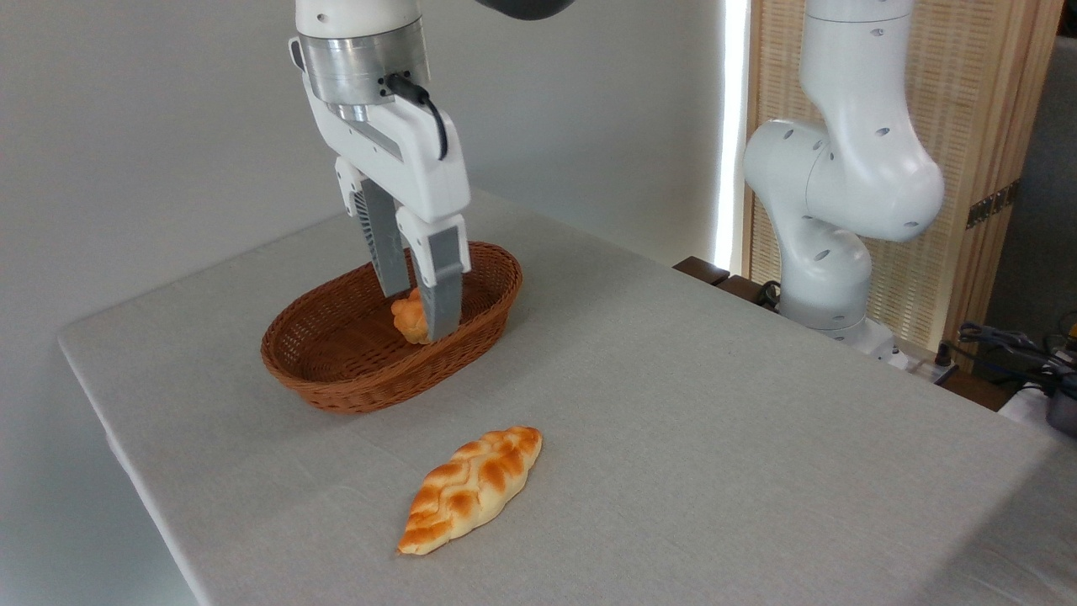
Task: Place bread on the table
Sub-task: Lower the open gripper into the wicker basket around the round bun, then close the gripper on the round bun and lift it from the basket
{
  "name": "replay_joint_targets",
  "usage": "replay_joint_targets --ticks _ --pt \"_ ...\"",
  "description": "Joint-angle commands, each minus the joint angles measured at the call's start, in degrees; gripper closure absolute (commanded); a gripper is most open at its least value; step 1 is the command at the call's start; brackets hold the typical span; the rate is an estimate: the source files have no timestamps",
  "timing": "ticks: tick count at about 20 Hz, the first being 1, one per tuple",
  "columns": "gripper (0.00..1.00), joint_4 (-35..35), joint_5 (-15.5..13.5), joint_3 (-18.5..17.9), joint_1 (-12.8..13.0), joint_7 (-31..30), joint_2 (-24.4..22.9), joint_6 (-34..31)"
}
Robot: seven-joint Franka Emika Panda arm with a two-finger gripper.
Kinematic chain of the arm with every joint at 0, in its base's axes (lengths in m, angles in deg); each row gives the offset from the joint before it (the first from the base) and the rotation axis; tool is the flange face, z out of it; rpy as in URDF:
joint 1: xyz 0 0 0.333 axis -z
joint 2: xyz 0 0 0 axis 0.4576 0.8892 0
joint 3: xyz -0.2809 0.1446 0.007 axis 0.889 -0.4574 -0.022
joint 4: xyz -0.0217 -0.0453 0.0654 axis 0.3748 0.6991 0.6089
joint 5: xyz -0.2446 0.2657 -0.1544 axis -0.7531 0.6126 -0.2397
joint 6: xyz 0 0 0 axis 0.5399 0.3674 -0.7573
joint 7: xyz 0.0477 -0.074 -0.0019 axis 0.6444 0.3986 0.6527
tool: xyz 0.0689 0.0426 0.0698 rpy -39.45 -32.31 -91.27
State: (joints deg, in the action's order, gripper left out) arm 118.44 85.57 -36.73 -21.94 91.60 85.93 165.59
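The bread (406,317), a small golden-orange knotted bun, lies inside the brown wicker basket (353,394) at the back left of the grey-clothed table (715,404). My gripper (416,316) hangs above the basket, open, with one grey finger hiding the bun's right side from view. Whether the fingers touch the bun cannot be made out.
A longer leaf-shaped braided loaf (471,488) lies on the cloth in front of the basket. The arm's white base (841,210) stands beyond the table's right edge, with cables and a wooden screen behind it.
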Motion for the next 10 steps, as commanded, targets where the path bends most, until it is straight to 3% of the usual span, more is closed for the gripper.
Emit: replay_joint_targets --ticks 1,4,7,10 --pt "0.0 12.52 -1.05 -0.61 6.29 -0.28 -8.87 6.8" --pt "0.0 16.92 -1.22 -0.61 12.62 -0.19 -10.45 7.77" --pt "0.0 20.88 -1.31 -0.61 16.58 -0.19 -11.34 9.69" --pt "0.0 25.27 -1.31 -0.61 19.66 -0.02 -10.99 16.62"
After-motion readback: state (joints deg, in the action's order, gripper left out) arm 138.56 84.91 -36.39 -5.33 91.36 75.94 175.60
